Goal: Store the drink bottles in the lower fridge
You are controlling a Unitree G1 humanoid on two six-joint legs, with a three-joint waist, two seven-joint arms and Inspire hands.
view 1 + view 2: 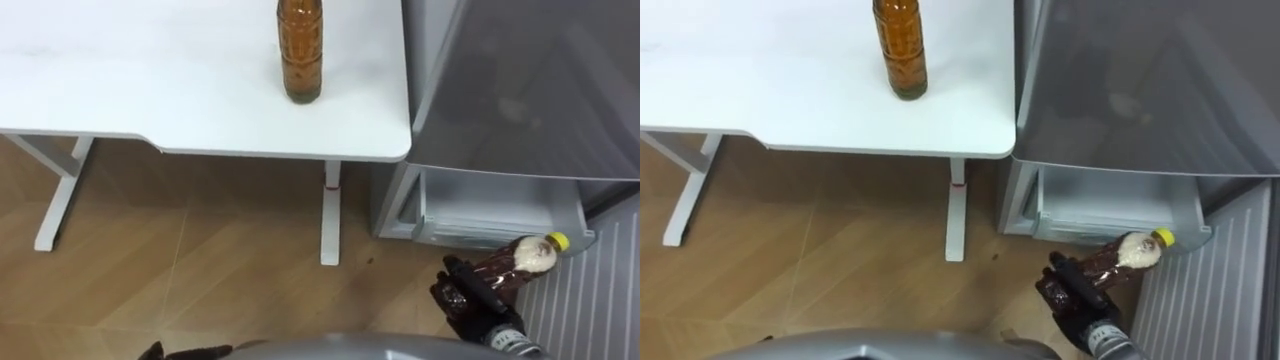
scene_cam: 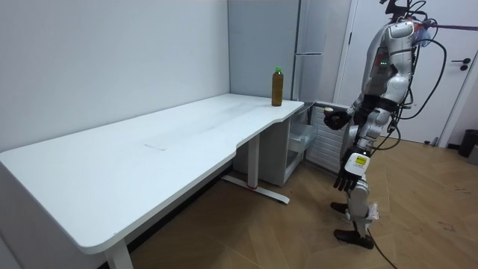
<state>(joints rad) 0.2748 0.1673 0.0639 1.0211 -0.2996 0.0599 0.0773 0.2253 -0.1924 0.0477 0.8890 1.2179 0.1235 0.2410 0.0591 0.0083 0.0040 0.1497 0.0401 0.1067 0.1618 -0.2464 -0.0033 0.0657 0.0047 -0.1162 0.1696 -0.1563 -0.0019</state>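
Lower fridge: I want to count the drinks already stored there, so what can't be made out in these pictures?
Lower fridge: interior hidden beneath the upper fridge section in the eye views; too small in the room view.
Table bottle: cap cut off by the top edge, eye views.
Held bottle: lower half wrapped by the right hand, eye views.

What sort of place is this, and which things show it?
Likely an indoor test room furnished like a kitchenette: a long white desk, a grey fridge beside it with its lower door open, and a brown drink bottle on the desk.
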